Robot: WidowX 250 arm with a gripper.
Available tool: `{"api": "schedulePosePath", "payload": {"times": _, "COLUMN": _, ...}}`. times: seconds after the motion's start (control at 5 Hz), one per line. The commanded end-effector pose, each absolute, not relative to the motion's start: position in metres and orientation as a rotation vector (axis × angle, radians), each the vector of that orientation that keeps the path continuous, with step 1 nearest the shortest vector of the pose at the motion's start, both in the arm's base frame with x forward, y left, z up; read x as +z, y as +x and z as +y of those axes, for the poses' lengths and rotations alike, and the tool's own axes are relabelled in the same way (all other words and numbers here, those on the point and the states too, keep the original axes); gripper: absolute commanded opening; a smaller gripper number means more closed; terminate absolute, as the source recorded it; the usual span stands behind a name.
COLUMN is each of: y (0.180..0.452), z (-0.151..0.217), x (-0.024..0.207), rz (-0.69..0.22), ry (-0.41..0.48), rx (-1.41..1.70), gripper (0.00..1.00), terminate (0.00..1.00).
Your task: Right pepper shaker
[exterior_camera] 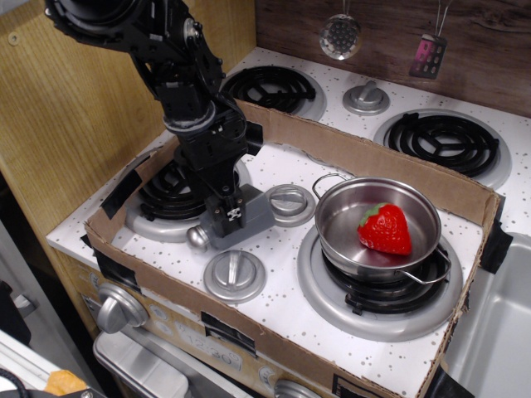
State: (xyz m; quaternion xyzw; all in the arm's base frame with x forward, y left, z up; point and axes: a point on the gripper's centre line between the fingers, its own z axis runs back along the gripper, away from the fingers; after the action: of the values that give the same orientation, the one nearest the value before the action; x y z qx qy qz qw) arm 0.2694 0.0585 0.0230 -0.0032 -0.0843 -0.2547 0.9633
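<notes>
1. One view is given, looking down on a white speckled toy stove top (274, 307), its front part ringed by a low cardboard wall (373, 162).
2. At the rear edge, a dark wood-grain wall is seen, with a round strainer (341, 35) and a pink grater (429, 56) hung on it; a light wooden panel (66, 149) stands along the left edge.
3. Near the right edge of the walled area, a steel pot (379, 222) is set on a burner, and a red strawberry (386, 230) is held inside it.
4. Near the front left corner, the pepper shaker (236, 220) is seen lying on its side, its silver cap pointed toward the left edge, between the left burner (162, 199) and a round silver knob (235, 276).
5. The gripper (230, 214) is placed directly over the shaker's grey body; its fingers are mostly hidden, so whether the body is clamped cannot be told.
6. A second knob (289, 204) lies just beside the shaker's base, which it may touch.
</notes>
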Motion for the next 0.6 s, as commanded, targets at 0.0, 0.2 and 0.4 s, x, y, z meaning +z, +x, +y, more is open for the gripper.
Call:
{"api": "schedulePosePath", "payload": {"times": 0.0, "y": 0.272, "z": 0.057, "x": 0.021, "rz": -0.21, "ry": -0.02, "rx": -0.494, "gripper": 1.0, "terminate": 0.0}}
{"api": "schedulePosePath", "payload": {"times": 0.2, "y": 0.261, "z": 0.054, "x": 0.018, "rz": -0.224, "ry": -0.035, "rx": -0.44, "gripper": 0.0, "terminate": 0.0}}
{"api": "schedulePosePath", "payload": {"times": 0.4, "y": 0.253, "z": 0.051, "x": 0.026, "rz": -0.221, "ry": -0.035, "rx": -0.431, "gripper": 0.0, "terminate": 0.0}}
